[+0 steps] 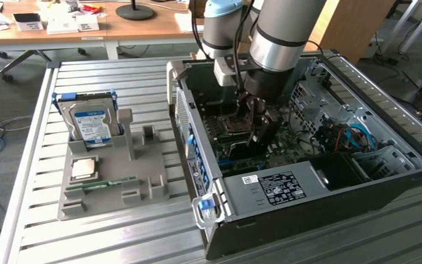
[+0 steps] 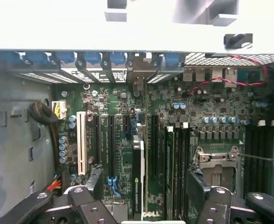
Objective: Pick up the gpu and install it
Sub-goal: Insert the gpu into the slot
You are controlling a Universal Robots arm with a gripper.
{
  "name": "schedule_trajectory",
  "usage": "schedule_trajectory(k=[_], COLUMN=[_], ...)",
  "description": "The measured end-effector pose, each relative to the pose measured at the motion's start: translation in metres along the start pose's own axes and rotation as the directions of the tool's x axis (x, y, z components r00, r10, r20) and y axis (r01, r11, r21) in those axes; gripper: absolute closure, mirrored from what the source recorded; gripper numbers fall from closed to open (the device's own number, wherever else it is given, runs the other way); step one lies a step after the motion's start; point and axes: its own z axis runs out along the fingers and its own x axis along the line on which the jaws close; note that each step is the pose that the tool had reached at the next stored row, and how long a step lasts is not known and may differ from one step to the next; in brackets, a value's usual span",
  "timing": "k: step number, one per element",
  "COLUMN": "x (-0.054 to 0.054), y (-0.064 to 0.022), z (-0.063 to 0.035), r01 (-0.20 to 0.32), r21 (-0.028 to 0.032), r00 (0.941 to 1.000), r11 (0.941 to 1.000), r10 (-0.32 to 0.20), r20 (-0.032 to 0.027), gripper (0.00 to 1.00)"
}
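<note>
while the gripper (image 2: 148, 200) is held wide open and empty, the gpu (image 2: 137, 175) is seen edge-on in a motherboard (image 2: 221, 107) slot between its fingers; it is judged light, stiff and fragile, best gripped by its edges.

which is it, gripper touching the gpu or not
Apart. In the wrist view the open gripper straddles the upright gpu, with board visible either side.

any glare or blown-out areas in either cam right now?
Exterior view: daylight glare brightens the slatted table at the left; the computer case interior sits in shadow around the gripper. Wrist view: the case wall is blown out white, the motherboard evenly lit.
</note>
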Motion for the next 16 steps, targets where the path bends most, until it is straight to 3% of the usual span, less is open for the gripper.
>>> schedule_trajectory(k=[16], x=[-0.002], y=[0.0003], z=[-0.0327], r01=[0.0], r21=[0.0001], r00=[1.0], r11=[1.0], r10=[0.0], r20=[0.0], gripper=[0.19])
